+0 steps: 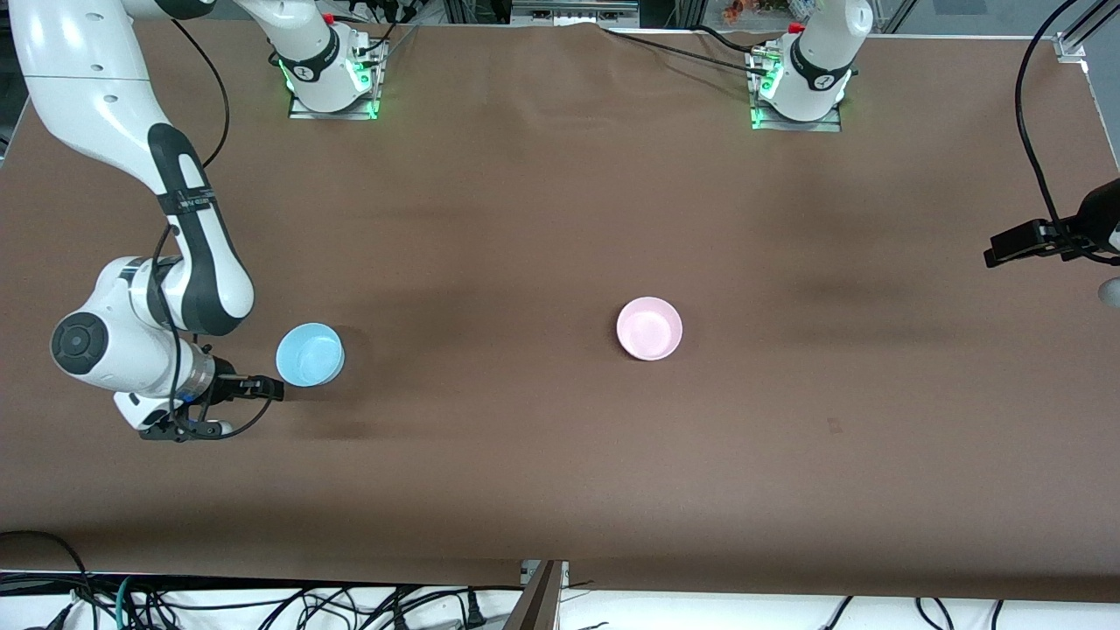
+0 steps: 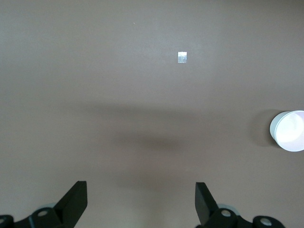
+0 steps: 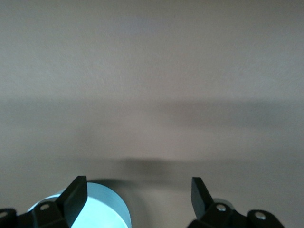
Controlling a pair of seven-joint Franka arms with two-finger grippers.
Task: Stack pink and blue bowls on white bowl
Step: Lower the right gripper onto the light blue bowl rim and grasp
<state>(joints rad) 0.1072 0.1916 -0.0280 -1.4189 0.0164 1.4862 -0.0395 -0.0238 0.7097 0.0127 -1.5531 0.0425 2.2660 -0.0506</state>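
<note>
While nothing is stacked yet, the step in hand looks like the first pick: right arm going for the blue bowl.

The blue bowl sits upright on the brown table toward the right arm's end. The pink bowl is mid-table, well apart from it. The pink bowl also shows in the left wrist view, off to the side of that gripper, not under it.

The right gripper is just beside the blue bowl's rim with its fingers spread wide and nothing in them. In the right wrist view the bowl lies under one finger, off-centre rather than between the two.

The left gripper is also spread wide and empty, over bare table at the left arm's end; that arm waits.

Next move, as I judge it: shift the right gripper so one finger drops inside the blue rim and one outside, pinch the wall, lift, then carry it to the white bowl. The smooth thin wall may slip if the pinch is shallow.
</note>
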